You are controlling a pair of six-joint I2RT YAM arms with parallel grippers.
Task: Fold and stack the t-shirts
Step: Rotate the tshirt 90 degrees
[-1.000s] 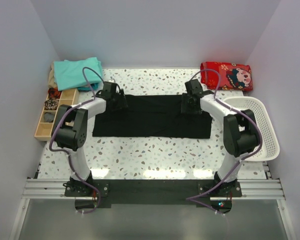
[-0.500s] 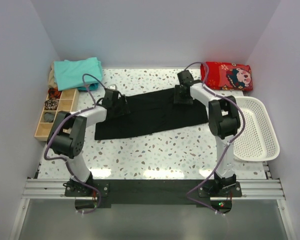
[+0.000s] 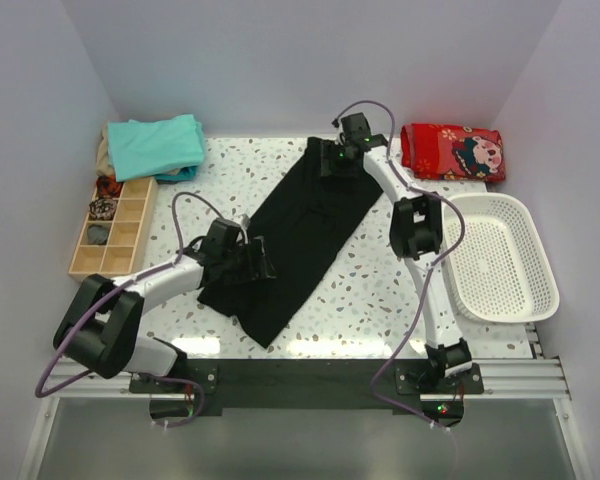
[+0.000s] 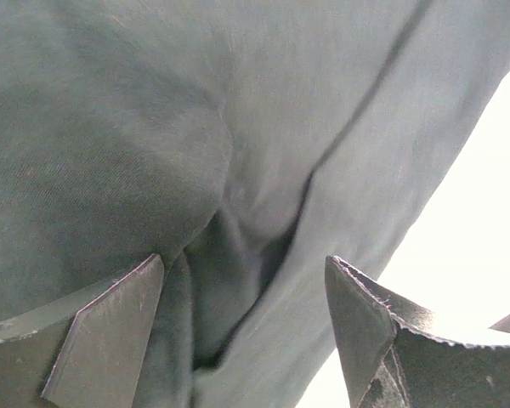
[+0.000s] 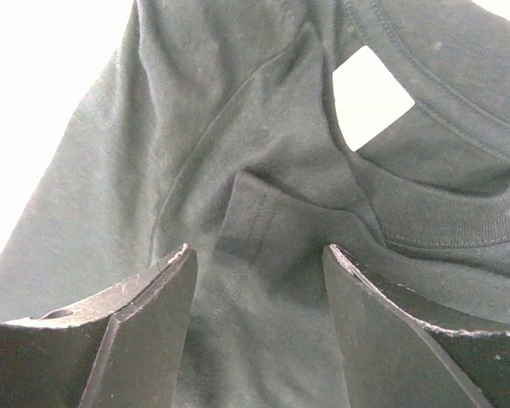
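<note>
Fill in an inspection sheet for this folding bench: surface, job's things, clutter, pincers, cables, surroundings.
Surface: speckled table, light and flat.
Job's things: black t-shirt lying diagonally, narrowed lengthwise; teal t-shirts folded at the far left corner.
Clutter: wooden compartment tray at left; white basket at right, nothing seen inside; red printed cloth far right.
Pincers: left pincer open, straddling a fold at the shirt's near end; right pincer open over the collar.
Cables: purple cables loop along both arms.
Surroundings: plain pale walls on three sides.

Top camera looks down; 2 wrist cameras seemingly hug the t-shirt (image 3: 305,225).
</note>
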